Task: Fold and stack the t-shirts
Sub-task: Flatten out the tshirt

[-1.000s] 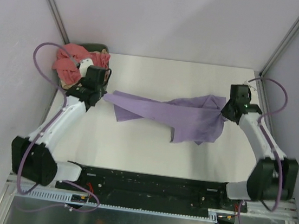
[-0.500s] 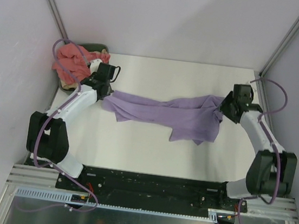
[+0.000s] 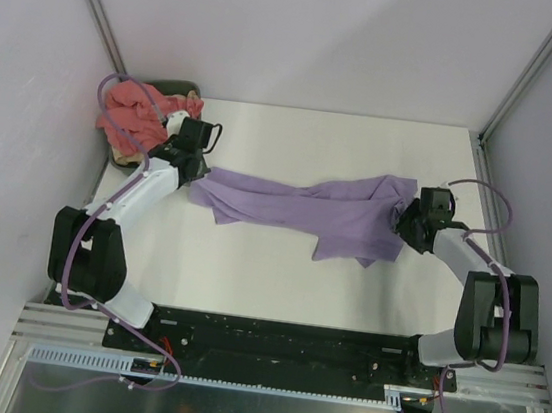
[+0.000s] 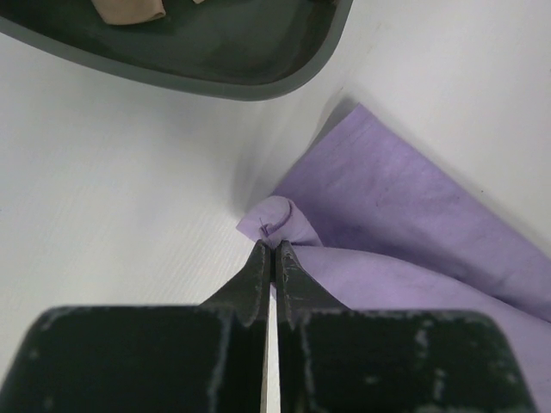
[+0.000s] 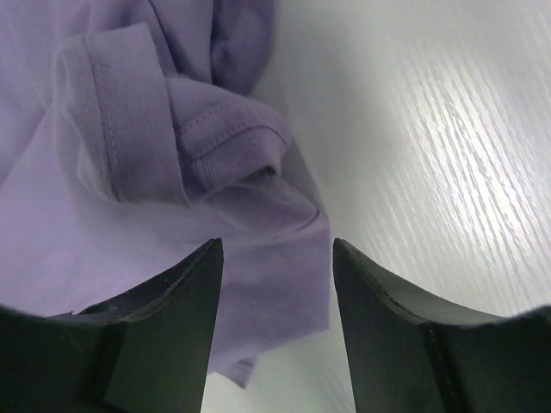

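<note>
A lavender t-shirt [image 3: 301,208] lies stretched and crumpled across the middle of the white table. My left gripper [image 3: 196,177] is shut on its left corner, pinching a small fold of the cloth [image 4: 274,225] between the fingertips. My right gripper [image 3: 404,220] is open at the shirt's right end, its jaws spread over the hem and sleeve [image 5: 215,155] without holding it. Salmon-pink shirts [image 3: 131,113] are heaped in the bin at the back left, with a tan one [image 4: 129,9] showing in the left wrist view.
A dark grey-green bin [image 4: 215,60] sits at the table's back left corner, just beyond my left gripper. Lavender walls close the table on three sides. The arm bases and a black rail [image 3: 269,342] line the near edge.
My right gripper has let go of the shirt's right end and dropped nearer the table. The shirt has settled flatter. My left gripper keeps its hold.
</note>
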You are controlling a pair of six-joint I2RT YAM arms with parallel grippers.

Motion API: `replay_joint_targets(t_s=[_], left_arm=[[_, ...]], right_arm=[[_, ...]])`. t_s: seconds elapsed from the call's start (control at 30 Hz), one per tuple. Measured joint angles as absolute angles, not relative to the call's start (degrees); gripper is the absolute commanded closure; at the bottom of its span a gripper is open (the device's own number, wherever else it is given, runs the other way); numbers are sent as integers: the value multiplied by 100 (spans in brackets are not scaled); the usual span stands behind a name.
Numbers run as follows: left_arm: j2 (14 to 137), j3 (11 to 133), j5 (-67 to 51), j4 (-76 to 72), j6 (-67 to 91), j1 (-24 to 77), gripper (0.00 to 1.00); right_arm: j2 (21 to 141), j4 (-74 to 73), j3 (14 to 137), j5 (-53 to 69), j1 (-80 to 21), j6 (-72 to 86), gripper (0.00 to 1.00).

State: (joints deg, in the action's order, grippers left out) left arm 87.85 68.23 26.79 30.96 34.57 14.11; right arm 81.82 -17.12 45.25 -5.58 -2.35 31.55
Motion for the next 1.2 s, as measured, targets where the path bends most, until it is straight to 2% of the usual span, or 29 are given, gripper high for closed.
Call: replay_joint_targets(t_s=[0.43, 0.5, 0.67, 0.73, 1.07, 1.2], left_arm=[[8781, 6803, 2679, 3094, 3454, 1411, 100], [8781, 6803, 2676, 3094, 3454, 1411, 100], [8781, 6803, 2670, 3092, 3454, 1411, 100], [8781, 6803, 2657, 3085, 3454, 1411, 100], [8654, 6803, 2545, 3065, 3454, 1411, 100], [8392, 6799, 2508, 3065, 3452, 1411, 100]], right_arm=[[8849, -976, 4506, -558, -163, 3192, 48], [8895, -928, 4506, -556, -163, 3192, 53], [8936, -882, 4504, -530, -165, 3232, 78], [8925, -904, 4506, -508, -167, 3262, 85], [7944, -1747, 4609, -386, -172, 3319, 99], [7557, -2178, 4895, -292, -172, 3332, 100]])
